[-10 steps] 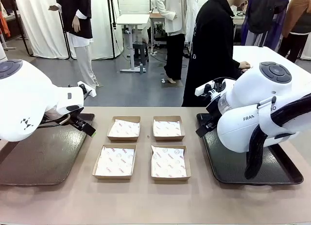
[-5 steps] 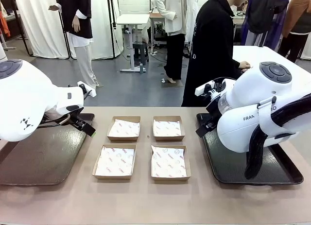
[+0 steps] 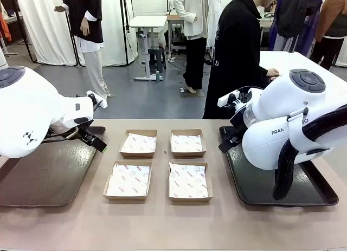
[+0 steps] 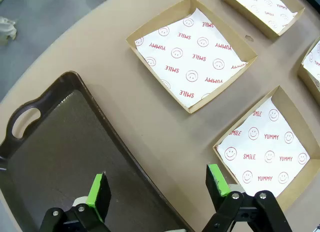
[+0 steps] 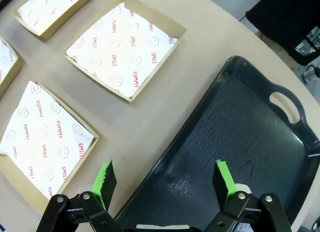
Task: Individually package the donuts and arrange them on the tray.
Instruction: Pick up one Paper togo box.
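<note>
Packaging looks unstarted. At left, the dark brown plastic tray (image 3: 43,175) lies bare, with the left gripper (image 4: 157,181) spread wide and empty over its right rim. In the middle, four shallow brown cardboard boxes (image 3: 126,197) hold paper liners, no donut in any. The right gripper (image 5: 165,173), equally wide, hangs over the bare black tray (image 3: 255,186) at right. The wrist views reveal the spread fingers and the liner print; the front view gives the two-by-two layout.

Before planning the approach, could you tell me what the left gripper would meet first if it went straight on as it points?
Probably bare table, in the strip between the dark tray and the nearest paper-lined box; depth is unclear, so the open left gripper might clip the tray's rim.
</note>
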### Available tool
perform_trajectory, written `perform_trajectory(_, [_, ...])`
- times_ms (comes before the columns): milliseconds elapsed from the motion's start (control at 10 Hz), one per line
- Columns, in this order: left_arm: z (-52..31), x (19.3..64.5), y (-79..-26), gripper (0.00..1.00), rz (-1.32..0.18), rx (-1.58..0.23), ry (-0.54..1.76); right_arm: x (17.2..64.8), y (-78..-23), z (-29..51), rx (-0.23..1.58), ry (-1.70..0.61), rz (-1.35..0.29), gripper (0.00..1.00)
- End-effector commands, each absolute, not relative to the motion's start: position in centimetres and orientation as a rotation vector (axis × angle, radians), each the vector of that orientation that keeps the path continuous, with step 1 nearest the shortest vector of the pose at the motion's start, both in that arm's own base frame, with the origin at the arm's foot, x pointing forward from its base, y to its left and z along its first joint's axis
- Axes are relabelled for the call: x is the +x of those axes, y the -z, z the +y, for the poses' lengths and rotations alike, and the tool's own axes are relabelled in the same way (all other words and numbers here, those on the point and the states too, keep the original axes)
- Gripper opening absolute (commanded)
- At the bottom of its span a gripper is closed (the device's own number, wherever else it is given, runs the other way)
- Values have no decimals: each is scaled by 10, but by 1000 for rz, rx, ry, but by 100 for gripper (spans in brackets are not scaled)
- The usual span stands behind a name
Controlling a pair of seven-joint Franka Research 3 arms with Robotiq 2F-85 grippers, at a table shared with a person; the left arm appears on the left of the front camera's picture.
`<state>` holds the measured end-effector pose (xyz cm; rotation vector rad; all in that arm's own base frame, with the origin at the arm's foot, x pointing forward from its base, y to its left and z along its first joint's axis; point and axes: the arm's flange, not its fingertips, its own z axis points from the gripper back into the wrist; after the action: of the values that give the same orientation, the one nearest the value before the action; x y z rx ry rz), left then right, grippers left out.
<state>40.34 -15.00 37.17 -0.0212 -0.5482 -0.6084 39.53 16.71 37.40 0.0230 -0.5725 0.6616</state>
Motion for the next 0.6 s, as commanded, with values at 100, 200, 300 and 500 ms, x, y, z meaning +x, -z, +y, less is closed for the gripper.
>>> perform_trajectory(100, [-150,403,-372,100,-548,-21,608,395,-374,167,23,-662,-573,100])
perform_trajectory(200, [-150,403,-372,100,-548,-21,608,369,-379,154,-75,-692,-580,100])
perform_trajectory(300, [-132,379,-381,100,-533,-34,635,341,-389,137,-60,-720,-555,100])
perform_trajectory(500, [-100,335,-394,100,-482,-60,639,289,-397,106,-44,-766,-453,100])
